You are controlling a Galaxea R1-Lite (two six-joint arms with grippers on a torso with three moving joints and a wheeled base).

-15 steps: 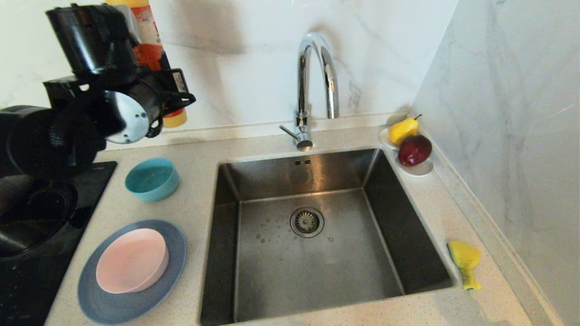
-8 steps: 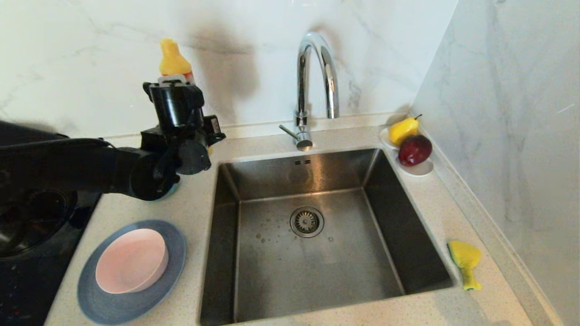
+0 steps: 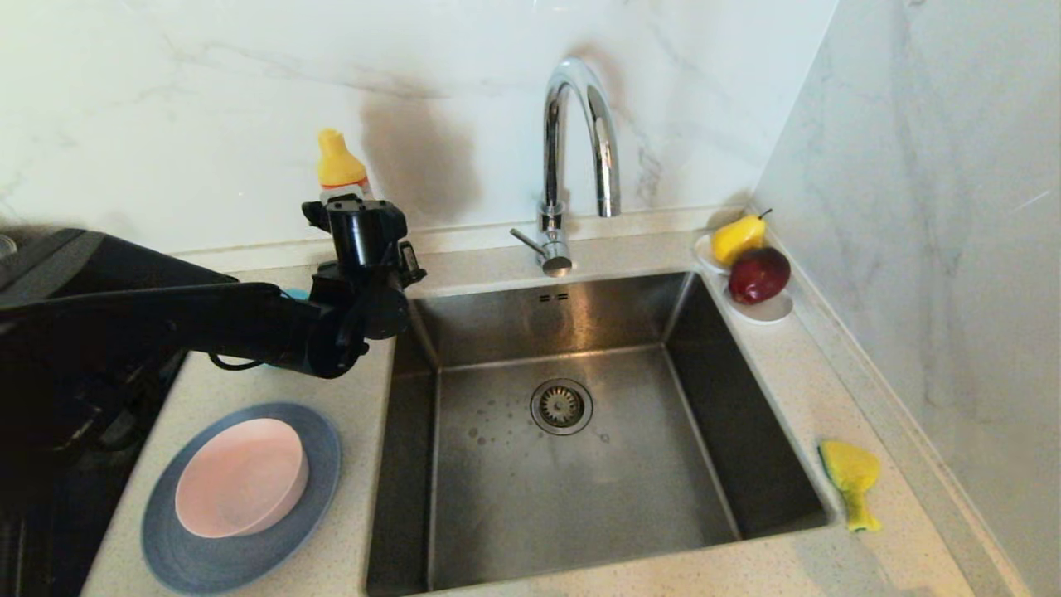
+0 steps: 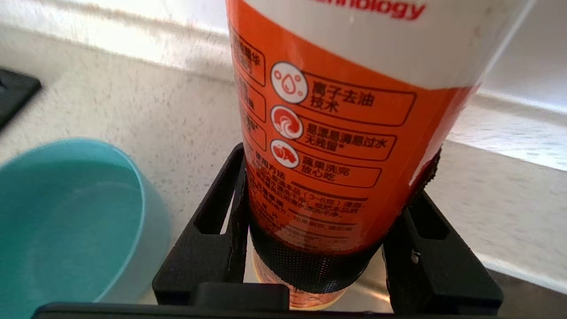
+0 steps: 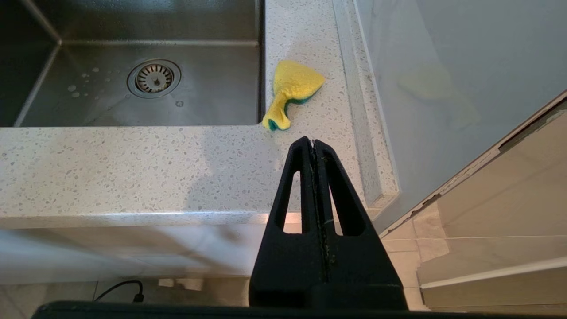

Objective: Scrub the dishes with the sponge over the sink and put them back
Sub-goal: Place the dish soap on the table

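Observation:
My left gripper [image 3: 365, 228] [image 4: 336, 153] is shut on an upright orange dish-soap bottle [image 4: 336, 133] with a yellow cap [image 3: 341, 162], at the sink's back left corner. The teal bowl [image 4: 66, 212] stands just beside it, mostly hidden behind my arm in the head view. The pink bowl [image 3: 240, 477] sits on the slate-blue plate [image 3: 207, 557] at the front left. The steel sink [image 3: 580, 473] holds nothing. The yellow sponge [image 3: 850, 477] [image 5: 290, 86] lies on the counter to the sink's right. My right gripper [image 5: 313, 142] is shut and parked in front of the counter edge.
A chrome tap [image 3: 572, 141] arches over the sink's back rim. A white saucer [image 3: 769, 308] with a pear [image 3: 736, 238] and a red fruit [image 3: 758, 274] sits at the back right corner. A black hob [image 3: 50, 514] lies at far left. The marble wall [image 3: 928, 249] is close on the right.
My left arm has come down and swung right with the bottle, from high at the back left to the sink's back left corner. It now covers the teal bowl.

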